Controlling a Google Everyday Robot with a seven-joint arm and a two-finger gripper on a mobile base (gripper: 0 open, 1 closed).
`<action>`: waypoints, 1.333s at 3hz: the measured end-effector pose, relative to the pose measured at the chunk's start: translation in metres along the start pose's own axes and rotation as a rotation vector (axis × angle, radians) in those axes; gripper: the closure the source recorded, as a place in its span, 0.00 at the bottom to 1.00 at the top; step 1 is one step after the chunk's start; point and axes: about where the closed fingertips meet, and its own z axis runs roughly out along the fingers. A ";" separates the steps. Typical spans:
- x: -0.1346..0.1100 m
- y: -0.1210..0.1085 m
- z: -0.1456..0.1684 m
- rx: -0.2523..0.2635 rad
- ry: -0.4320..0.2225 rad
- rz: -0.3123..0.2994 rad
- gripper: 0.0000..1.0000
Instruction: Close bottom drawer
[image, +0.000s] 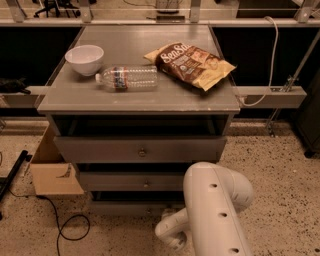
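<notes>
The gripper (173, 239) is low near the floor, just in front of the right part of the bottom drawer (125, 208). I cannot tell if it is open or closed. The white arm (215, 210) covers the right end of this drawer. Above it are the middle drawer (120, 181) and the top drawer (100, 149). On the cabinet top (130, 102) lie a bowl (84, 59), a bottle (127, 78) and a chips bag (192, 64).

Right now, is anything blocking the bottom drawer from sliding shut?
Nothing visible does. The arm hangs before the bottom drawer's right end; the end effector is in view, low near the floor in front of it. The drawer's inside is too dark to check.
</notes>
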 end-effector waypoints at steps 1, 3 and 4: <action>0.006 -0.033 0.007 0.055 0.031 -0.011 1.00; 0.007 -0.048 0.000 0.094 0.034 -0.013 1.00; 0.007 -0.048 0.000 0.094 0.034 -0.013 0.83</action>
